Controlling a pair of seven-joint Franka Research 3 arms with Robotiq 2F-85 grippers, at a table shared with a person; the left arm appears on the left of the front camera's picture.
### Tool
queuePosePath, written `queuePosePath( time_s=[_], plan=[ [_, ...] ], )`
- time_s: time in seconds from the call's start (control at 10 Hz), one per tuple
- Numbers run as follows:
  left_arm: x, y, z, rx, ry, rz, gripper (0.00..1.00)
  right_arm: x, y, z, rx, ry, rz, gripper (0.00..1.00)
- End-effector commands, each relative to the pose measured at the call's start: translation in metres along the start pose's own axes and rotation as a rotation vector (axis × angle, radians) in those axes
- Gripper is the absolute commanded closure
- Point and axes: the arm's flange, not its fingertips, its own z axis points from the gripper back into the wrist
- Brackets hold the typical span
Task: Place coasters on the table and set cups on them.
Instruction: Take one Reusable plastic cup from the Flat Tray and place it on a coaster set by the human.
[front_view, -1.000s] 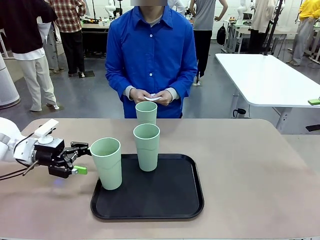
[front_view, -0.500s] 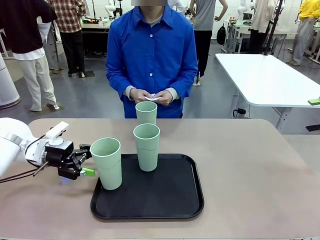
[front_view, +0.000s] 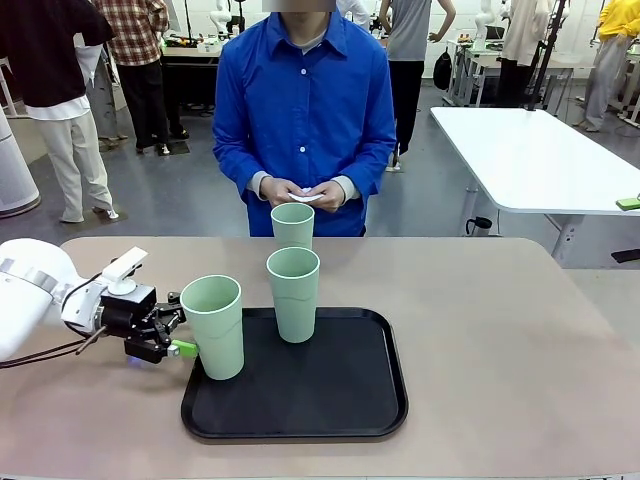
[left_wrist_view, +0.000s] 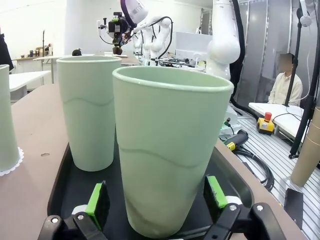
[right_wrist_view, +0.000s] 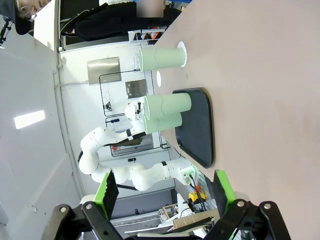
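Three mint-green cups show. One cup (front_view: 213, 326) (left_wrist_view: 170, 150) stands at the front left of the black tray (front_view: 340, 400). My left gripper (front_view: 183, 336) (left_wrist_view: 156, 200) is open, and its green pads (left_wrist_view: 95, 202) flank this cup's lower part with small gaps. A second cup (front_view: 293, 293) (left_wrist_view: 90, 112) stands farther back on the tray. The third cup (front_view: 292, 225) (right_wrist_view: 160, 56) stands on the table (front_view: 500, 330) in front of the person, on a scalloped white coaster (left_wrist_view: 12, 162) (right_wrist_view: 183, 52). More coasters (front_view: 305, 194) are in the person's hands. My right gripper (right_wrist_view: 165, 192) is open and holds nothing, far from the cups.
The tray (right_wrist_view: 200, 125) lies left of the table's middle. Bare tabletop spreads to its right and in front of it. A white table (front_view: 530, 150) stands beyond the far right corner.
My left gripper has slid right along the table to the front-left cup, and its fingers now straddle the cup. The cups and the person's hands have not moved.
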Motion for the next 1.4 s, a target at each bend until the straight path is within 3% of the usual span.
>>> queuePosePath(
  time_s=[0.0,0.5,0.6,0.7,0.8,1.0,1.1,1.3],
  plan=[
    [-0.001,0.004,-0.01,-0.031,0.009,-0.005,0.0,-0.001,0.0,0.0,0.008,0.003,-0.001,0.0],
    [-0.001,0.011,-0.03,-0.075,0.012,-0.026,0.0,-0.001,0.0,0.0,0.008,0.003,-0.001,0.0],
    [-0.001,0.011,-0.029,-0.075,0.009,-0.027,0.54,-0.001,0.0,0.0,0.008,0.003,-0.001,0.0],
    [0.0,0.011,-0.028,-0.08,0.013,-0.034,0.55,-0.001,0.0,0.0,0.008,0.003,-0.001,0.0],
    [0.001,0.01,-0.026,-0.082,0.013,-0.037,1.0,-0.001,0.0,0.0,0.008,0.003,-0.001,0.0],
    [0.007,0.003,-0.023,-0.096,0.022,-0.044,1.0,-0.001,0.0,0.0,0.008,0.003,-0.001,0.0],
    [0.024,-0.007,-0.022,-0.084,0.03,-0.017,0.33,-0.001,0.0,0.0,0.008,0.003,-0.001,0.0],
    [0.084,-0.03,-0.016,-0.097,0.031,-0.055,0.33,-0.001,0.0,0.0,0.008,0.003,-0.001,0.0]
  ],
)
